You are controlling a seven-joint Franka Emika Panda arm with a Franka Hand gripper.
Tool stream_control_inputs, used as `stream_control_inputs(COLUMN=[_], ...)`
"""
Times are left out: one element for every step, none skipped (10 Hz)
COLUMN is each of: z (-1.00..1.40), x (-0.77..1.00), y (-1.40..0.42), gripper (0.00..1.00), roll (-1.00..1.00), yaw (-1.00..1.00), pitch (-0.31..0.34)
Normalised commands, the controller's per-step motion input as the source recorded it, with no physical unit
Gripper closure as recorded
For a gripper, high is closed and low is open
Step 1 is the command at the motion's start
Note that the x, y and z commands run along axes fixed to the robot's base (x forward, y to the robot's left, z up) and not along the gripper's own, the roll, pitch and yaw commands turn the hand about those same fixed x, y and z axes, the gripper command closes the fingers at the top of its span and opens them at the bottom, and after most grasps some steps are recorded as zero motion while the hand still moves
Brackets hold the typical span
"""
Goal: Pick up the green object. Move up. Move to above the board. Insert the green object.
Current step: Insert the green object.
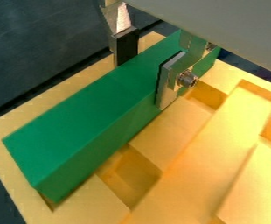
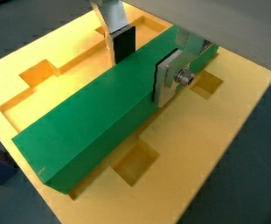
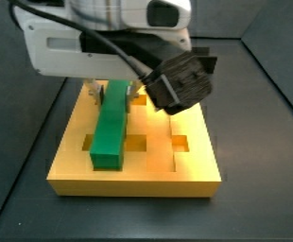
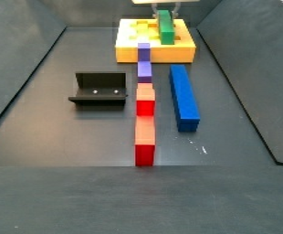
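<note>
The gripper has its fingers clamped on the long plain green rectangular bar near its middle, over the thick yellow-orange grooved square board at the bench's far edge. The bar looks stiff, light and smooth-sided, so the centred hold should keep it level.

The dark grey tabletop is carrying the thick yellow-orange square board at upper centre, a long blue bar, a red, orange and purple strip, and the black L-shaped fixture at left; the tool is sitting over the board.
</note>
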Motion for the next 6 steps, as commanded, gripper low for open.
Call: stream_control_inputs(z=[-0.11,-0.25,-0.34,-0.35,-0.31,0.0], x=[-0.21,0.16,0.27,0.21,0.01,0.0], y=[-0.06,-0.14,-0.14,-0.13,0.0,0.0], gripper=[1.0,1.0,1.0,1.0,1.0,1.0], roll=[0.08,0.08,0.08,0.06,0.05,0.0], yaw=[0.0,-0.06,-0.1,-0.1,-0.05,0.0], pitch=[-0.01,0.0,0.0,0.0,0.0,0.0])
